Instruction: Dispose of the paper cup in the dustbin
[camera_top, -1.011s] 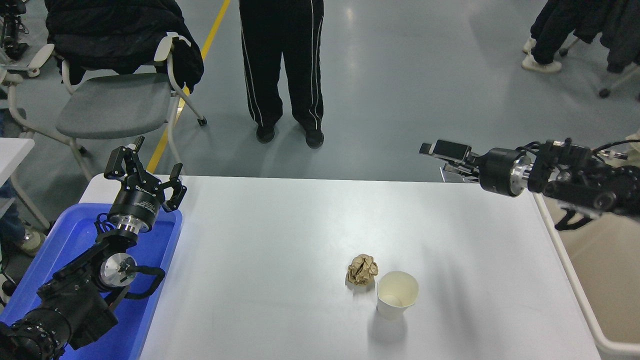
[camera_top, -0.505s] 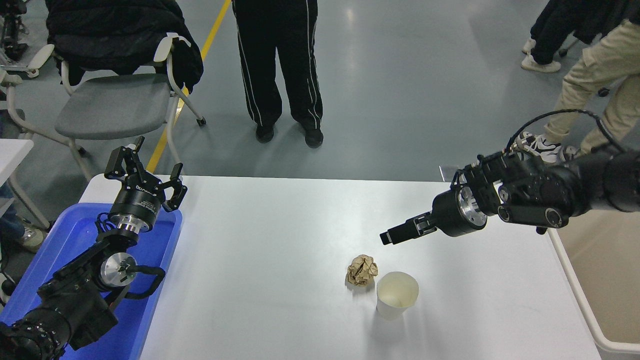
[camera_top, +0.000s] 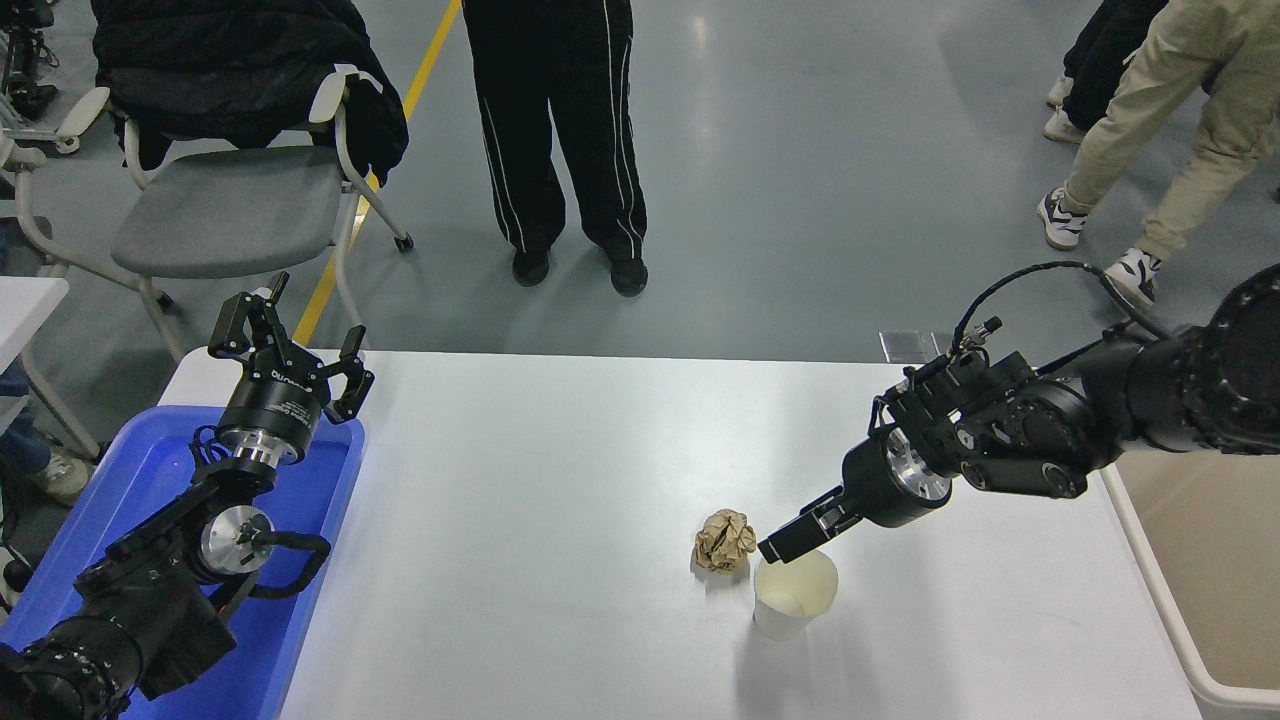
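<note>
Now my right pincer (camera_top: 782, 545) down from high over far table edge, tip at paper cup (camera_top: 794, 594) rim; jaw gap unreadable. Cup upright just below tip, paper ball (camera_top: 725, 540) beside. Dustbin (camera_top: 1160, 590) to my right. Left pincer (camera_top: 290, 345) parked, spread. Grasp next.

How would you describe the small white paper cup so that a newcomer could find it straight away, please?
On the white table, look toward the near right part, just below the tip of the black right gripper. There the small white tapered paper cup stands upright, open mouth up. Unlike the crumpled brown paper ball at its left, it is smooth, white and hollow.
</note>
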